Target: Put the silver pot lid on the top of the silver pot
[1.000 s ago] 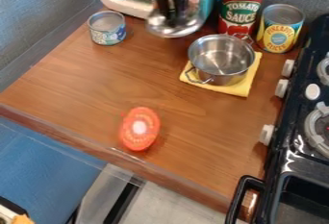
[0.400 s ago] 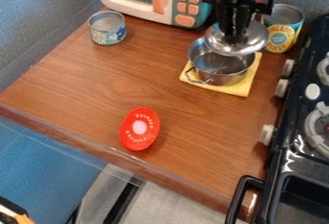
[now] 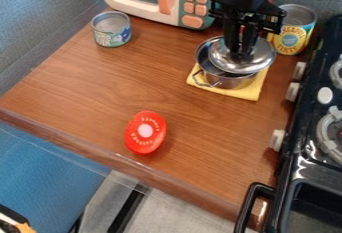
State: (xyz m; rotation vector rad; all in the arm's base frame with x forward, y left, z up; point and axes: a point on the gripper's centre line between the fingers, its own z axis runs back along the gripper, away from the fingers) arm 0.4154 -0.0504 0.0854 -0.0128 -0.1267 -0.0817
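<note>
Silver pot lid, carried across from in front of the toy microwave to above the silver pot, and since the last frame brought further down the view and slightly left. For the task, probably past the carrying and into the final lining-up, just short of release.

Held by the black gripper, with fingers drawn in narrow around the middle of the top, seemingly at the knob. Knob itself hidden between them. Pointing straight down, with no sign of letting go.

Just below, covering much of the pot's mouth but sitting off toward the right, with a crescent of the inside left open on the left side. Impossible to tell contact with the rim from a small gap. Likely in need of a slight nudge left before lowering and opening; otherwise at risk of resting crooked or sliding off the rim.

Under the pot, a yellow cloth. Just behind and to the right, a yellow-labelled can. Farther out, a small can at upper left, a red oval object toward the counter's front edge, and a black toy stove along the right.
</note>
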